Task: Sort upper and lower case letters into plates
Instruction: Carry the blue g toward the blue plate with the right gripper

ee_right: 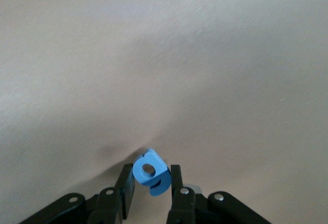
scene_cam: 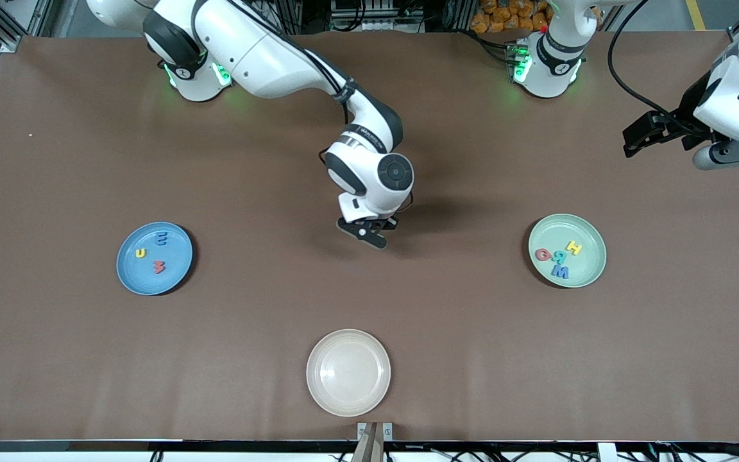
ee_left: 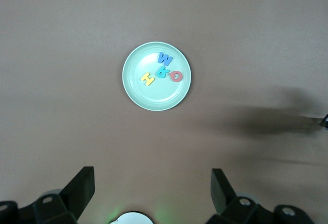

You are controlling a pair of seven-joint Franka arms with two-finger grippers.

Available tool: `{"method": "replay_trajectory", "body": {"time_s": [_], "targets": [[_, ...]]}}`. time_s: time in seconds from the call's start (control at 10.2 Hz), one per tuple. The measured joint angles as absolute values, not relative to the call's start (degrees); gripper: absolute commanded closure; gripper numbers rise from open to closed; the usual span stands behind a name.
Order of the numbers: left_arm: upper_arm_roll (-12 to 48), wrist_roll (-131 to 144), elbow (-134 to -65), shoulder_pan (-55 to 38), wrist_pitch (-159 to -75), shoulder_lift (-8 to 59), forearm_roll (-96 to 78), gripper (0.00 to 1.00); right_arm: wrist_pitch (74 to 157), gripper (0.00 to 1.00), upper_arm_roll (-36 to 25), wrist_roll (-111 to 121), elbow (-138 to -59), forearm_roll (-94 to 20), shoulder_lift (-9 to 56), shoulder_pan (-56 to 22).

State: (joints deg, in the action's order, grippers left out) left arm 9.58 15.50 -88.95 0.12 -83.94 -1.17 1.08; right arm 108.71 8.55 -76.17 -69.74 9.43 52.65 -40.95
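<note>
Right now my right gripper (ee_right: 149,185) is pinched narrow on a small blue letter (ee_right: 150,171), which sits between the two fingers (ee_right: 125,189) with its round hole facing the wrist camera; I cannot read which letter it is from here. In the front view that gripper (scene_cam: 369,232) hangs over bare brown table (scene_cam: 369,128) near the middle, between the two sorting plates and well apart from both. Toward the right arm's end lies the blue plate (scene_cam: 127,276), holding three letters: a blue one, a yellow one and a red one. Toward the left arm's end lies the mint green plate (scene_cam: 584,231), holding four: red, teal, yellow and blue, clustered close together. The cream plate (scene_cam: 348,372), nearest the front camera, holds nothing. My left gripper (ee_left: 152,188) waits high over its own end of the table, jaws spread wide and holding nothing, looking down on the mint plate (ee_left: 138,90). I judge this the carry step for the last loose letter, since no other lies on the table. Next I need to settle its case, swing over the matching plate, come down low and release so the light piece doesn't bounce out.
</note>
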Motion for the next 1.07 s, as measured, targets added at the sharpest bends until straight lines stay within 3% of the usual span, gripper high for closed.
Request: {"method": "replay_trajectory", "body": {"time_s": [0.49, 1.07], "targets": [[8.9, 15.5, -89.0, 0.8, -83.4, -1.2, 1.1, 0.00, 104.3, 1.00, 8.5, -64.1, -73.7, 7.9, 49.3, -34.7], [8.7, 15.5, -89.0, 1.7, -83.4, -1.2, 1.1, 0.00, 98.8, 1.00, 8.2, -45.1, -81.0, 8.0, 41.5, -20.8]]}}
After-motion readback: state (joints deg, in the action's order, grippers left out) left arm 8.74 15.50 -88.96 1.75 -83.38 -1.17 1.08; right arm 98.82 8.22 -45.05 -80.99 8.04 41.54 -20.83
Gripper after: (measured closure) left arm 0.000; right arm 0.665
